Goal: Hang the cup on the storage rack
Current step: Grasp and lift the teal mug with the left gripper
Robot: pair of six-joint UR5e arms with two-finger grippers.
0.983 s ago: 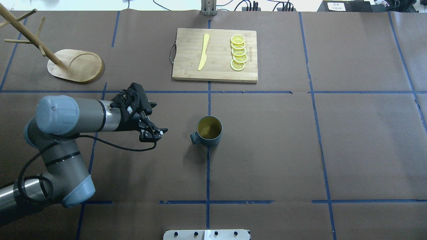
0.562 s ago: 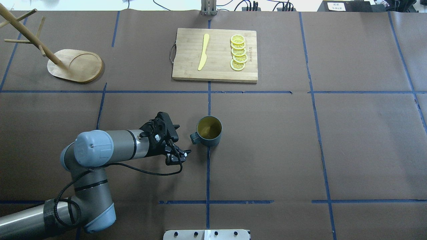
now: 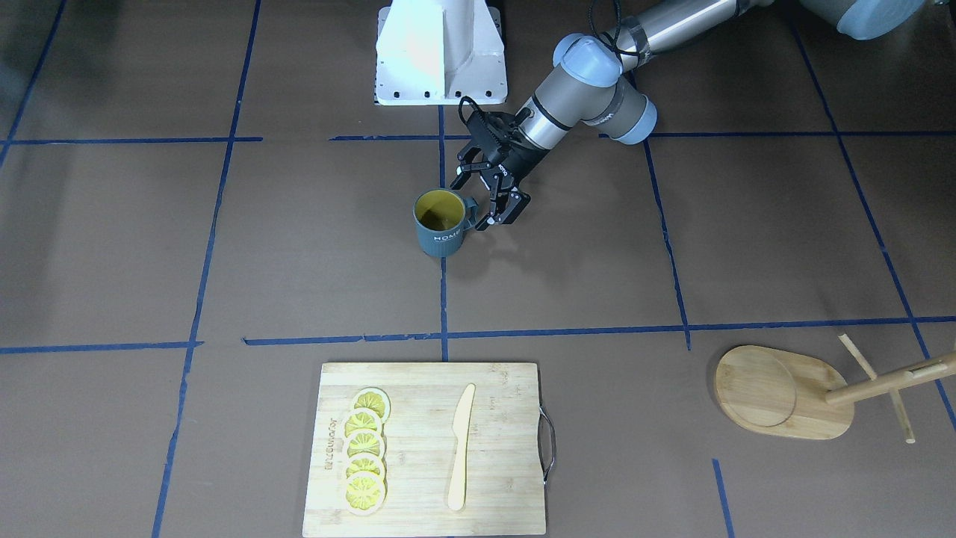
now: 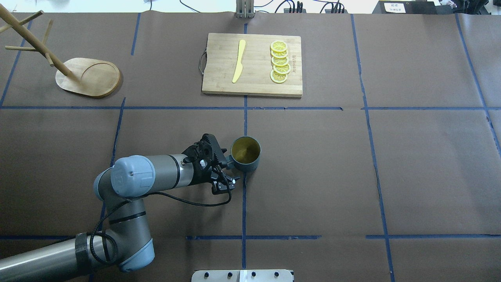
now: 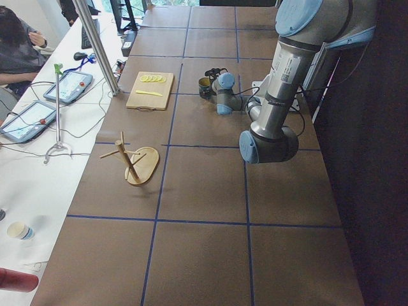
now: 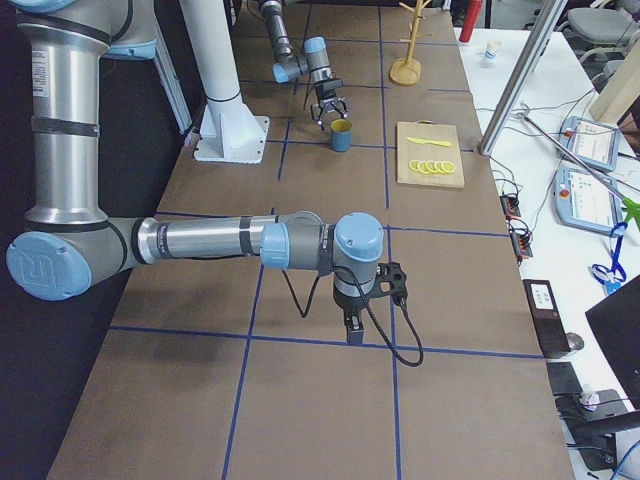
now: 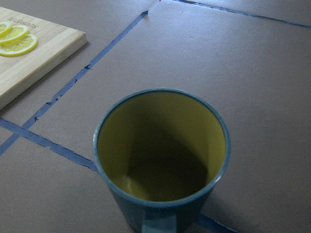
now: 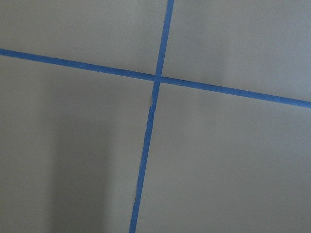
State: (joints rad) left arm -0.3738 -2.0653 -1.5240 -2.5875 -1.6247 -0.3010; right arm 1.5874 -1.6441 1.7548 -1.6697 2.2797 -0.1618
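The left gripper (image 4: pixel 230 166) has its jaws spread apart, 1 finger on each side of the handle of the cup (image 4: pixel 245 154). We see no squeeze on it yet, and we cannot tell whether a pad already touches the handle. The cup stands upright on the table (image 4: pixel 352 176) near the middle of the overhead view, on a blue tape line (image 4: pixel 244 203), with its handle pointing to 9 o'clock, toward the arm. The left wrist camera looks down into its yellow inside, which holds nothing.

The right gripper (image 6: pixel 352 328) points down at the table and shows only in a side view, with its jaws wide open.

We judge the task barely begun: the reach looks finished and the grasp is not yet made. What remains is closing on the handle, lifting, carrying the cup to the rack (image 4: pixel 94 78) at 10 o'clock, well apart from it, and slipping the handle over a peg. Nothing hangs on the rack.

We count 1 cup, 1 rack, 2 grippers, and 1 cutting board (image 4: pixel 258 84) at 12 o'clock bearing 1 yellow knife (image 4: pixel 238 62) and 5 lemon slices (image 4: pixel 280 61) in a row.
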